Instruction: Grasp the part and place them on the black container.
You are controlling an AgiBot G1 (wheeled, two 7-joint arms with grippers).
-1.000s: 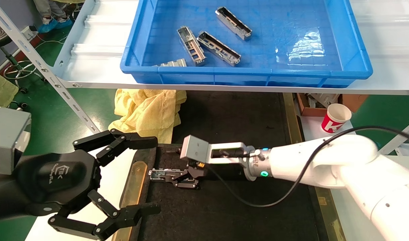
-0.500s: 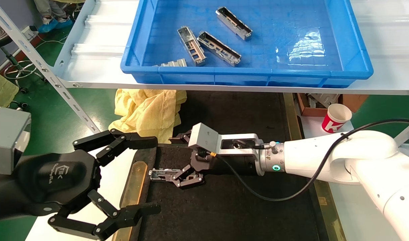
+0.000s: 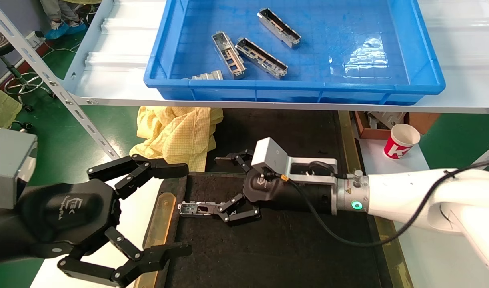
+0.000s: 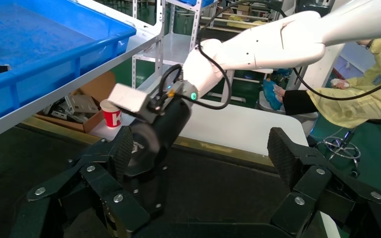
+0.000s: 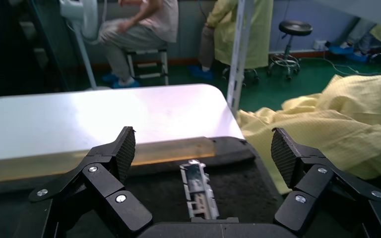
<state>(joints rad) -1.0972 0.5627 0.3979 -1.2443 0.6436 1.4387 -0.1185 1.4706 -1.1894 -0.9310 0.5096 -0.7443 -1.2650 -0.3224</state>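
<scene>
One silver-grey part [image 3: 198, 208] lies flat on the black container [image 3: 276, 256], near its left brass edge strip. My right gripper [image 3: 222, 186] is open and empty, just right of the part, its lower finger close to the part's right end. In the right wrist view the part [image 5: 198, 191] lies on the black surface [image 5: 243, 188] between the spread jaws of that gripper [image 5: 203, 148], touching neither. My left gripper [image 3: 185, 211] is open and empty, parked at the container's left edge. Several more parts [image 3: 261, 58] lie in the blue crate.
The blue crate [image 3: 424, 60] stands on a white shelf above the container's far end. A yellow cloth [image 3: 176, 134] lies at the container's far left corner. A red-and-white paper cup [image 3: 401, 141] and a cardboard box [image 3: 372, 124] stand on the right. A slanted shelf post [image 3: 52, 84] is at left.
My right gripper has opened, let go of the part and drawn back to the right. The part stays where it lay on the black container. The left arm has not moved.
</scene>
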